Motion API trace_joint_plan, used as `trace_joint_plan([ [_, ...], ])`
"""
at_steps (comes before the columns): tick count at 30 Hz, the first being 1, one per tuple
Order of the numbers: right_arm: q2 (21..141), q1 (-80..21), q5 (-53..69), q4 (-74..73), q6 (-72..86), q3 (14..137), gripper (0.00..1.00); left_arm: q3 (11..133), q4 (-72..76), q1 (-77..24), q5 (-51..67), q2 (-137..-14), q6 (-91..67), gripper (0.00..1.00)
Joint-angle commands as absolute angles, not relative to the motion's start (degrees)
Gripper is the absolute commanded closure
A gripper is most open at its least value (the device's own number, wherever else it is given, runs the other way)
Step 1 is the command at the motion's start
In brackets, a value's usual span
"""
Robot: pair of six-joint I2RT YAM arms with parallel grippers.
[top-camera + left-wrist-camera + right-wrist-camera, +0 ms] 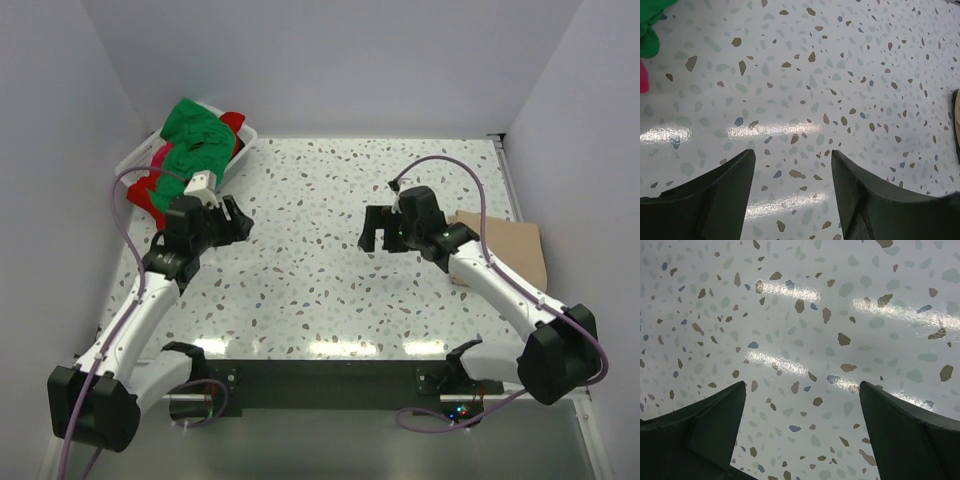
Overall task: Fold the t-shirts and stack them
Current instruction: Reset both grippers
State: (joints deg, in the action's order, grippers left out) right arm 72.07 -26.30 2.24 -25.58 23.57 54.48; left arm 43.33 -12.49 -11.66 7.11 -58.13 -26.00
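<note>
I see my black left gripper (238,222) part open and black right gripper (378,232) wide open over the speckled white table (320,270), holding nothing. The green, red and pink cloth t-shirts (195,140) are piled in the white plastic basket (128,160) at the far left. The tan folded t-shirt (505,245) lies at the right.

Glossy speckled table (320,280); soft cloth t-shirts (195,138).
</note>
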Motion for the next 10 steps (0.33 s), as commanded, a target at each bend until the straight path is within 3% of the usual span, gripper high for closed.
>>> trace_joint_plan([
  [1, 72.6, -28.5, 4.3, -20.1, 25.2, 55.2, 0.02, 42.3, -15.7, -11.4, 1.1, -55.8, -28.1, 0.33],
  [10, 71.8, -29.1, 5.3, -24.5, 21.3, 56.5, 0.01, 44.2, -19.9, -11.4, 0.2, -53.4, -28.0, 0.31],
])
